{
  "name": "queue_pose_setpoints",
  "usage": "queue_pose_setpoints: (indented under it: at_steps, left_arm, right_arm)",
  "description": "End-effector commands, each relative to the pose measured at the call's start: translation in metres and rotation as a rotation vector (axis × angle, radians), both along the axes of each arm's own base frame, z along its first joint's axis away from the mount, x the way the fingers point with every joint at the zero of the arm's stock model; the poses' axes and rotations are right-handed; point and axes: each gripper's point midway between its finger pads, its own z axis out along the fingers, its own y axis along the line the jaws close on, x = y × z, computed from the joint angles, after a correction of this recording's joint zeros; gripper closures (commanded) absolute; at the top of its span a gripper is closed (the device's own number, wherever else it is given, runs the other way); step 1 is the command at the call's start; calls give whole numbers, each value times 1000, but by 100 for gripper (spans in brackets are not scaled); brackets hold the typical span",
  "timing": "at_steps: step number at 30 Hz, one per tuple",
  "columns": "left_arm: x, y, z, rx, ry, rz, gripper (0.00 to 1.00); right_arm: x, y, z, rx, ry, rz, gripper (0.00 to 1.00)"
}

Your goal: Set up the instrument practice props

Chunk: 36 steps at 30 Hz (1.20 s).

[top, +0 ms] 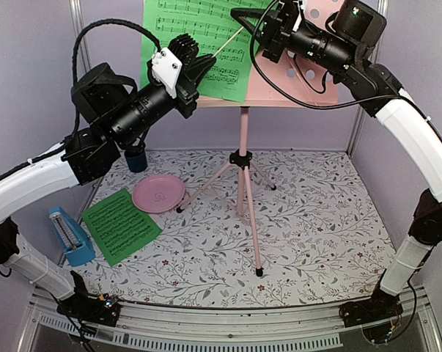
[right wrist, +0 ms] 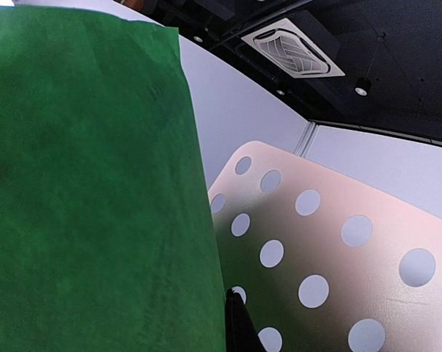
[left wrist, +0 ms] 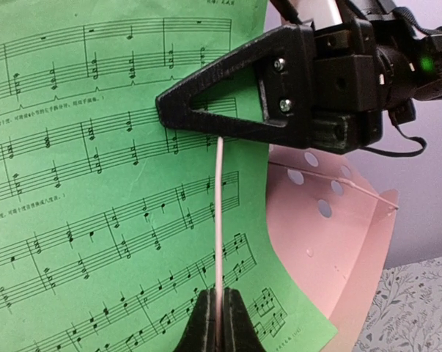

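Thin pale stick (left wrist: 219, 220) between left jaws

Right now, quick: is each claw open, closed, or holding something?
Left gripper: shut on the thin pale stick in front of the green sheet.
Right gripper: at the stick's upper end; shut.

Green page (right wrist: 89, 191) overlaps perforated desk (right wrist: 330, 249), apparently touching.
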Motion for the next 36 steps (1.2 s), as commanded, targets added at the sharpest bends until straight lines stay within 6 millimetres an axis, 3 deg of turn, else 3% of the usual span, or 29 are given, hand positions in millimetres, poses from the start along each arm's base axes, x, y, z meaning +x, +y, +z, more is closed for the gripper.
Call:
queue_pose_setpoints:
  at_steps: [1, 12, 19, 22, 28, 36]
  left_arm:
    - [-18, 3, 19, -42, -71, -58, 100]
    - [-15, 2, 17, -39, -67, -56, 100]
    - [-17, 4, 18, -47, -64, -57, 100]
    - [-16, 5, 17, -48, -62, -54, 100]
    - [-16, 6, 16, -51, -60, -52, 100]
    - [-14, 7, 17, -65, -53, -44, 100]
  right_arm:
    - [-6, 8, 1, -12, -18, 48, 100]
    - [-1, 13, -13, -85, -65, 16, 98]
    - [-5, 20, -14, -77, -66, 31, 84]
    - [-6, 21, -12, -67, -68, 29, 72]
    - [-7, 19, -7, -50, -70, 22, 53]
    - [-9, 12, 4, -16, -74, 4, 36]
